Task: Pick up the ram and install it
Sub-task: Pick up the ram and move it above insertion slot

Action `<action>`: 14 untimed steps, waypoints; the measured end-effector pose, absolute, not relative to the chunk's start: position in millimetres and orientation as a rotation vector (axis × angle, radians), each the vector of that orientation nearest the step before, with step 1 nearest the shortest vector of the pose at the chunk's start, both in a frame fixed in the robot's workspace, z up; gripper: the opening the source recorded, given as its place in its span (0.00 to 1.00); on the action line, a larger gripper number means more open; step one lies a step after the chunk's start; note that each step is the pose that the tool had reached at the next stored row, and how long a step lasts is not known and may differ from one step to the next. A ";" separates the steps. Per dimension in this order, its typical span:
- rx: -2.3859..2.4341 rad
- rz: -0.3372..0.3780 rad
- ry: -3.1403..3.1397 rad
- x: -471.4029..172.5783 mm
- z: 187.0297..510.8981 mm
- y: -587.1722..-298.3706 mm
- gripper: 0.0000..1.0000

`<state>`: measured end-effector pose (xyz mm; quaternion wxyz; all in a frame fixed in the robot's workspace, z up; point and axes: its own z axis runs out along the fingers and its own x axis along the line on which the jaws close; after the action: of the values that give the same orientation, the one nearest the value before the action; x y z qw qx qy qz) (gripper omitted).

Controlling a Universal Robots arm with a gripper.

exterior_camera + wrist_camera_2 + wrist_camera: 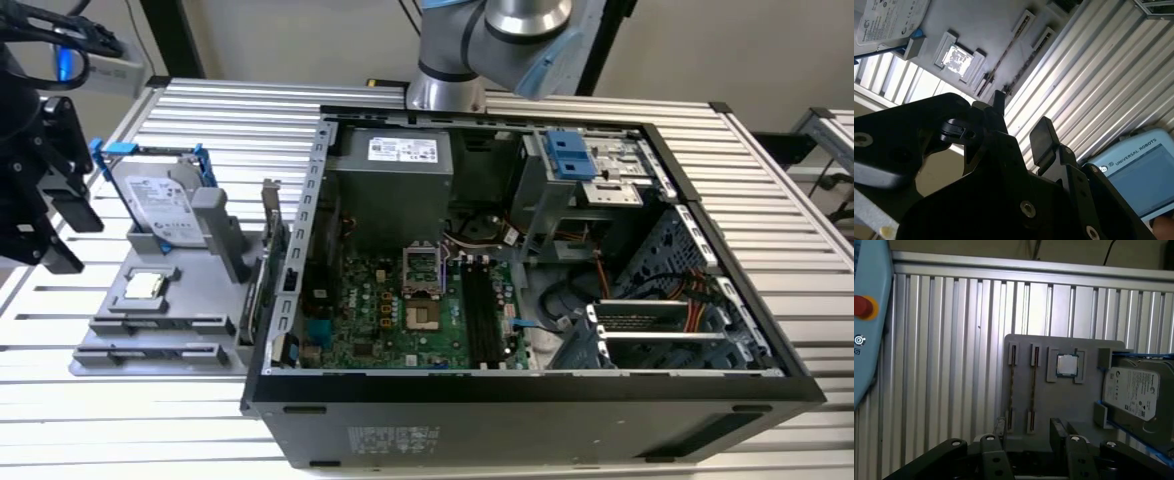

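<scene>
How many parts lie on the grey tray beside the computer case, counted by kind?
Ram sticks: 2
Processor chip: 1
Hard drive: 1
Total on the grey tray: 4

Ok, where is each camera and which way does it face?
Exterior view: off the arm, high, looking down into the open computer case; arm behind it.
First wrist view: at the wrist, looking past the open fingers onto the gray tray.
Second wrist view: at the wrist, past the fingers, same tray.
Shared: tray in all three.
</scene>
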<state>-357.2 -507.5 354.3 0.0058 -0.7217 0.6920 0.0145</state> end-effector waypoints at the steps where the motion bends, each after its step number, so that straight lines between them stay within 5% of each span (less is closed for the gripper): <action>1: -2.259 0.045 2.166 -357.2 354.0 -507.5 1.00; 14: -2.259 0.045 2.166 -357.1 349.5 -507.5 1.00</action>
<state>-357.1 -507.5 349.5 0.0057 -0.7217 0.6920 0.0145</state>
